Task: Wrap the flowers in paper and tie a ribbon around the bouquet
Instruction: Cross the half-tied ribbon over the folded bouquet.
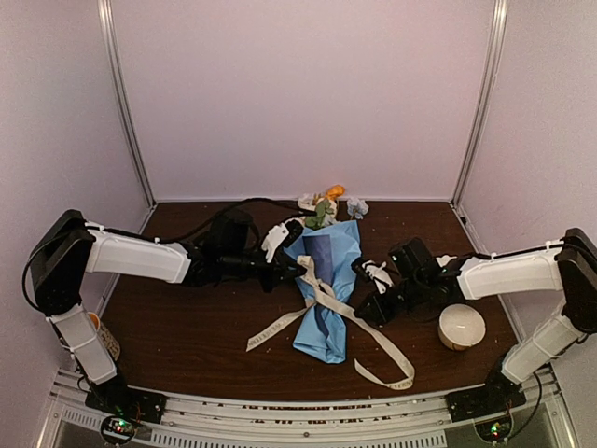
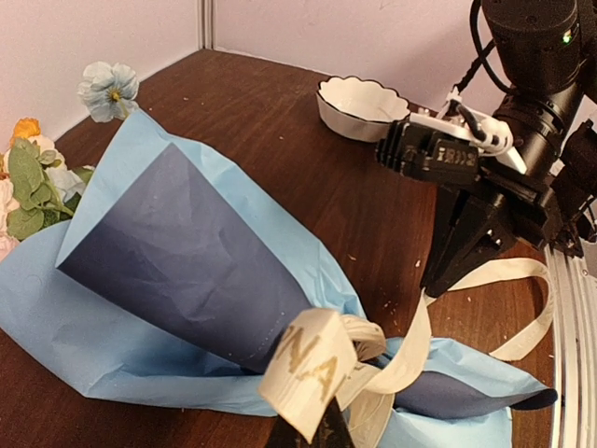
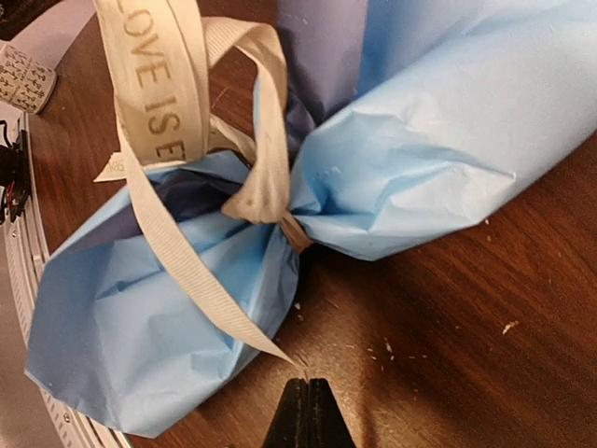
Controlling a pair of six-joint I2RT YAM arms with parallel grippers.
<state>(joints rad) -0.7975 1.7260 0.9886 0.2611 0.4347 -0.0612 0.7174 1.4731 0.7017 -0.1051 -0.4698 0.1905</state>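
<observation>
The bouquet [image 1: 325, 308] lies mid-table [image 1: 187, 345], flowers [image 1: 328, 207] at its far end. The ribbon [image 1: 378, 350] crosses its middle, ends trailing forward. The left tool [image 1: 295, 267] flanks it left, the right tool [image 1: 366, 313] right. A bowl [image 1: 461, 327] sits further right.

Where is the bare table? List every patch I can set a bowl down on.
Widest bare table: near-left, bordered by the left arm, the ribbon tail and the front rail. Also the far-right corner behind the right arm. Crowded: the middle, where the bouquet, left gripper and right gripper meet; the white bowl fills near-right.
</observation>
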